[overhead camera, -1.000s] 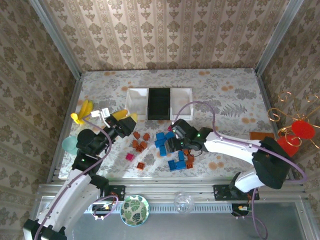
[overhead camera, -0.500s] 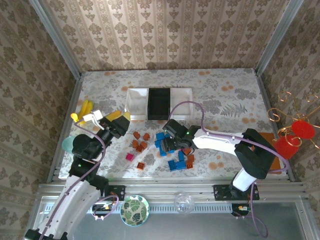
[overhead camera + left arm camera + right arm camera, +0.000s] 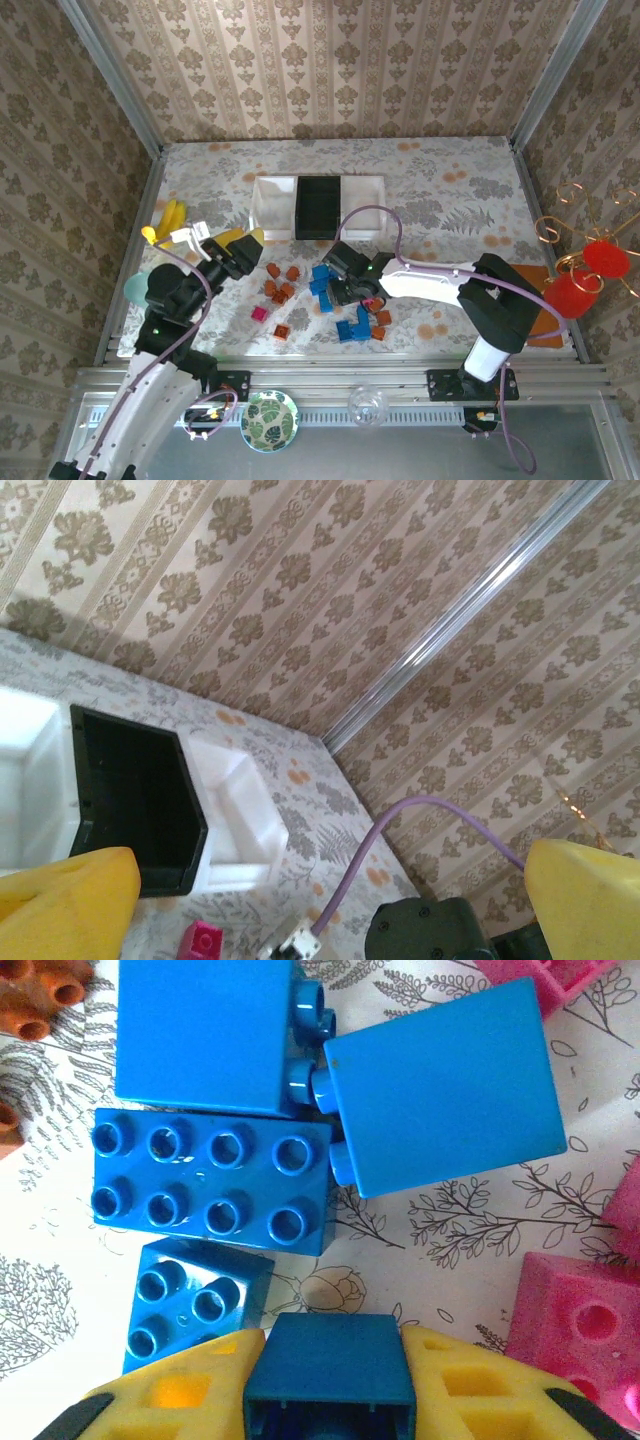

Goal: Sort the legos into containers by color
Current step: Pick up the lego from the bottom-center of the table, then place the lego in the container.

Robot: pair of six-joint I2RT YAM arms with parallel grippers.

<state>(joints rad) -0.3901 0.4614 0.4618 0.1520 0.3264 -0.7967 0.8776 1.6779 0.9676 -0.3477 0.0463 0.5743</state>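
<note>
We judge the sorting barely begun. The black tray (image 3: 318, 208) shows a bare floor, and the white tray on its left (image 3: 272, 205) and the white tray on its right (image 3: 365, 192) look empty too. From the left wrist, the black tray's inside is bare as far as we can see into it.

All the legos (image 3: 352, 328) we can make out lie loose on the table (image 3: 450, 180) on the near side of the black tray, toward the arm bases. The orange-brown bricks (image 3: 279, 288) sit near it and a little to its left, and a magenta brick (image 3: 259, 314) lies nearer the bases. The blue ones are straight in front of the tray and slightly right.

The right gripper (image 3: 330, 1365) is down in that blue group, just in front of the black tray. Its yellow fingers (image 3: 190, 1400) are closed on either side of one blue brick (image 3: 330, 1345), touching it, with other blue bricks just beside. The brick seems to be at table level, so we count it gripped but not yet carried. The left gripper (image 3: 232, 252) hangs left of the black tray and nearer the bases, jaws spread wide, holding nothing.

What is left, in our judgement, is nearly everything: this brick goes to a tray, then each of the rest, one colour per tray
</note>
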